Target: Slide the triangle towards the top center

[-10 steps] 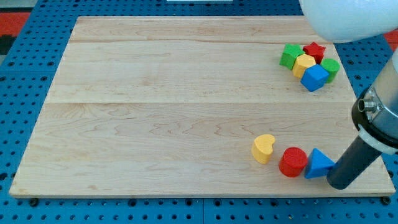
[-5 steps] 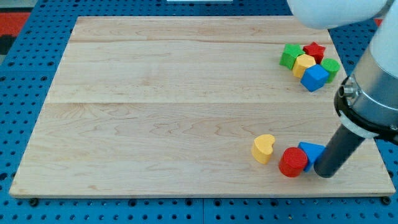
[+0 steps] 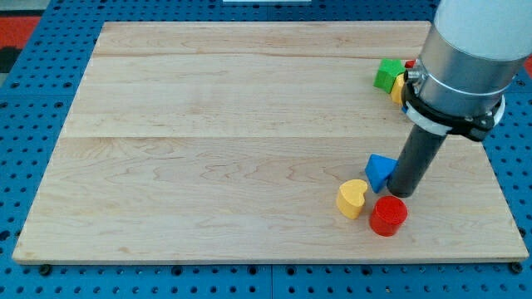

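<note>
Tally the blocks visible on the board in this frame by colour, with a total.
Blue: 1, the blue triangle block
Yellow: 2, the yellow heart block and a partly hidden yellow block
Red: 2, the red cylinder block and a red sliver
Green: 1, the green block
Total: 6 visible

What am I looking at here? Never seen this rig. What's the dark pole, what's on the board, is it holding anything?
This is a single camera view looking down at a slant on a wooden board lying on a blue pegboard. The dark pole is a straight rod on the end of a robot arm. It has no gripper and holds nothing; it only pushes. My tip touches the board just on the view's right of the blue triangle, against it. Just below lie a yellow heart and a red cylinder. At the view's upper right, the arm hides most of a cluster of blocks; a green block and slivers of yellow and red show.
</note>
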